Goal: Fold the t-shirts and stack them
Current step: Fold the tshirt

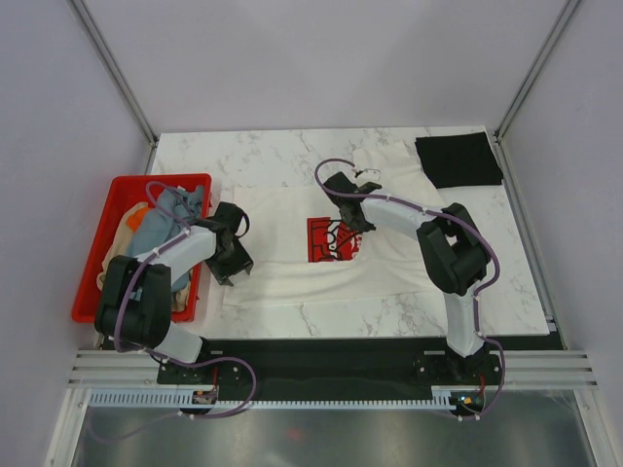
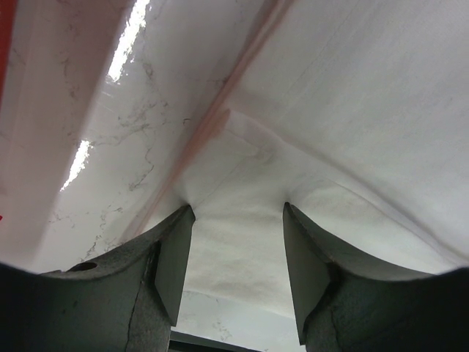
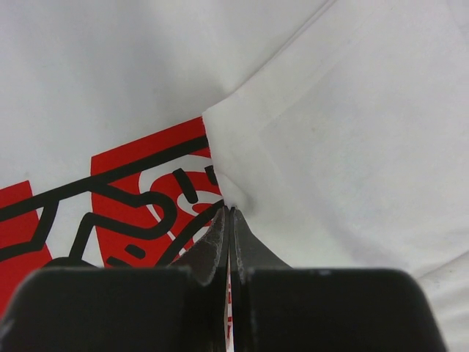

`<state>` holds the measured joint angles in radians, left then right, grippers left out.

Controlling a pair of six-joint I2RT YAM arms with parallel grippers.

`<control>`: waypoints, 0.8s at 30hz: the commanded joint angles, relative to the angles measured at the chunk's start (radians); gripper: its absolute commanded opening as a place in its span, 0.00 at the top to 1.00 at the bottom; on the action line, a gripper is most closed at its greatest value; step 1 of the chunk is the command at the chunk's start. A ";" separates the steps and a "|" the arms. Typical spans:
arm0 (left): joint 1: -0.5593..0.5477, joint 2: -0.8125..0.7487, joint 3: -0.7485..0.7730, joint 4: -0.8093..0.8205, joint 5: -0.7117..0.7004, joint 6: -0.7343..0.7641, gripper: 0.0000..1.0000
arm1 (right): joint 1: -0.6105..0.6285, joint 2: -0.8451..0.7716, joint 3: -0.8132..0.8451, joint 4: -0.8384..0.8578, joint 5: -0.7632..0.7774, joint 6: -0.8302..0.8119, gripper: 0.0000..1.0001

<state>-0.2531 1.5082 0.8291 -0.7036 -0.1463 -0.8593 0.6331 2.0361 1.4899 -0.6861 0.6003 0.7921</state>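
T-shirts are spread across three spots, taking twelve o'clock as the far edge of the table (image 1: 292, 156) in the overhead view. At nine o'clock the red crate (image 1: 161, 182) holds the waiting ones in a heap: the grey-blue t-shirt (image 1: 170, 219) on top, the orange t-shirt (image 1: 139, 211) and the tan t-shirt (image 1: 125, 238) beside it.

Just right of the crate, my left fingers (image 2: 172, 271) stand apart, straddling the nine o'clock edge of the cream-white t-shirt (image 1: 282, 272). Cloth lies flat between them and nothing is gripped. I read that as a hold waiting to happen, so this end can be pinned or lifted.

The cream-white t-shirt lies flat at the centre. Its long axis runs nine to three, with what I take for the hem at nine and a sleeve out towards one o'clock. The red print (image 1: 326, 243) faces up.

On the print's three o'clock side, my right fingers (image 3: 253, 253) are closed tight. A corner of white cloth puckers at their tips, so I judge they have a fold pinched, about to be let go.

At two o'clock, the black t-shirt (image 1: 458, 159) sits folded in the far corner, the likely base of the stack.
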 commanded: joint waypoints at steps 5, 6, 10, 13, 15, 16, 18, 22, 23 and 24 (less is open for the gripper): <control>0.002 -0.123 0.065 -0.030 0.048 0.091 0.40 | 0.007 -0.034 0.090 0.005 -0.115 -0.097 0.78; 0.002 -0.131 0.073 -0.028 0.048 0.100 0.39 | 0.008 -0.046 0.076 0.020 -0.185 -0.188 0.76; 0.002 -0.132 0.096 -0.027 0.048 0.132 0.39 | 0.011 -0.138 -0.029 0.143 -0.321 -0.397 0.72; 0.002 -0.073 0.107 -0.025 0.060 0.131 0.39 | 0.010 -0.211 -0.111 0.193 -0.481 -0.550 0.72; 0.003 -0.018 0.120 -0.023 0.056 0.131 0.39 | 0.011 -0.246 -0.164 0.201 -0.577 -0.631 0.72; 0.003 0.000 0.126 -0.023 0.051 0.129 0.39 | 0.011 -0.263 -0.186 0.209 -0.691 -0.701 0.72; 0.003 0.041 0.143 -0.025 0.042 0.128 0.39 | 0.011 -0.274 -0.235 0.211 -0.744 -0.760 0.72; 0.005 0.092 0.166 -0.027 0.025 0.121 0.39 | 0.004 -0.265 -0.275 0.191 -0.833 -0.882 0.68; 0.006 0.096 0.168 -0.025 0.021 0.121 0.39 | -0.003 -0.257 -0.275 0.185 -0.885 -0.915 0.66; 0.006 0.104 0.173 -0.025 0.017 0.118 0.39 | -0.006 -0.248 -0.273 0.172 -0.904 -0.932 0.63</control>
<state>-0.2527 1.5986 0.9543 -0.7277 -0.1028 -0.7647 0.6373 1.7821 1.2213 -0.5144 -0.1421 0.0154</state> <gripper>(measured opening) 0.609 0.352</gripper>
